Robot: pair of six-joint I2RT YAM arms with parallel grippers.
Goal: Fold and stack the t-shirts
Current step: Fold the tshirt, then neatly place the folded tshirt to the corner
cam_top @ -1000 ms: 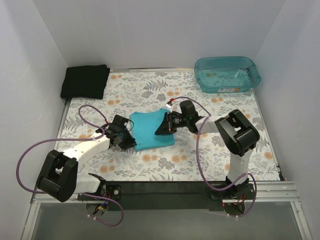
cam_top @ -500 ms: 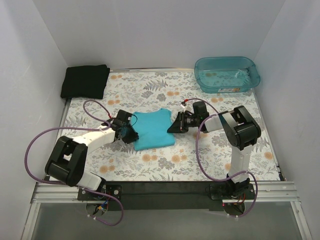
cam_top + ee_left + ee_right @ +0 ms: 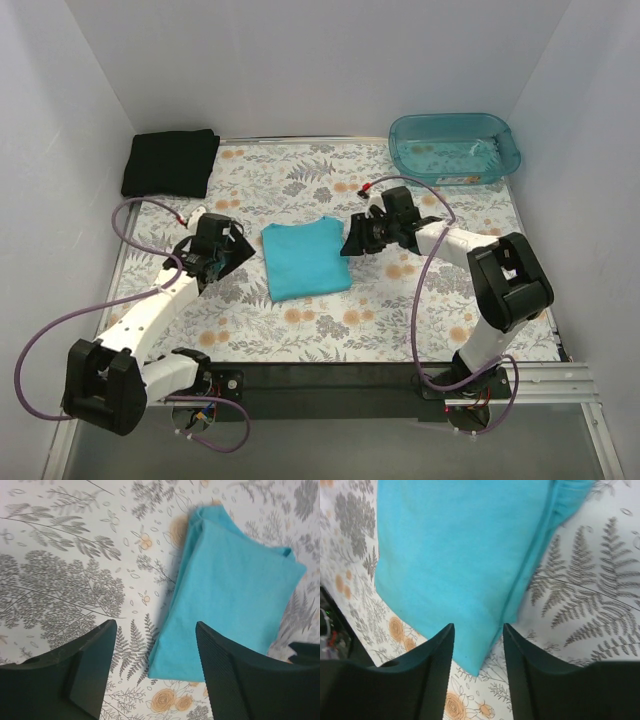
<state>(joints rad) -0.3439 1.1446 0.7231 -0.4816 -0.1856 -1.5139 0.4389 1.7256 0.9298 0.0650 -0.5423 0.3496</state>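
The turquoise t-shirt (image 3: 303,258) lies folded into a rectangle in the middle of the floral table; it also shows in the left wrist view (image 3: 235,590) and the right wrist view (image 3: 465,555). The black t-shirt (image 3: 171,162) lies folded at the far left corner. My left gripper (image 3: 238,252) is open and empty, just left of the turquoise shirt, above the table (image 3: 156,630). My right gripper (image 3: 350,245) is open and empty, just right of the shirt, over its edge (image 3: 479,630).
A translucent teal plastic tub (image 3: 455,149) stands at the far right corner. White walls close in the table on three sides. The floral cloth (image 3: 330,330) covers the table down to the black front rail.
Both grippers have let go of the turquoise shirt and drawn back outward, the left to the left and the right to the right. The shirt now lies flat and folded.
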